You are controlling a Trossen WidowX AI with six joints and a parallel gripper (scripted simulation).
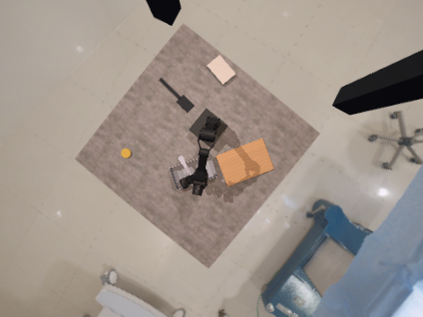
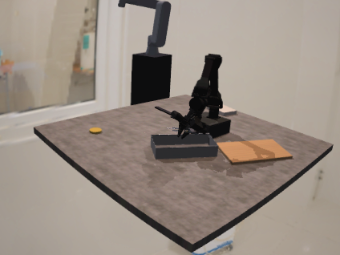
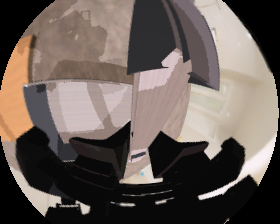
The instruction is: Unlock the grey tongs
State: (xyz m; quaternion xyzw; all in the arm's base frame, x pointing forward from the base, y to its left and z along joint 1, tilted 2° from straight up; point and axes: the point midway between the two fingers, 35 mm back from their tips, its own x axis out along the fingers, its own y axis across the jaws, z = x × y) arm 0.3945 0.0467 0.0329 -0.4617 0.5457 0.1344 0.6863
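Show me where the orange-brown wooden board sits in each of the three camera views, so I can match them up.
Top: the orange-brown wooden board lies just right of centre, beside the dark grey roasting tin under the arm.
Exterior: the board lies flat at right of centre, right of the tin.
Wrist: only an orange sliver shows at the left edge.
Shared landmark: the roasting tin, next to the board in every view.

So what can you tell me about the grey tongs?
The tongs are pale grey and look like metal, long and flat, with two arms that lie close together. The claw is shut on them above the dark roasting tin. From above, one light end pokes out beside the arm, over the tin. Whether they touch the tin is unclear. They are not on the wooden board yet.
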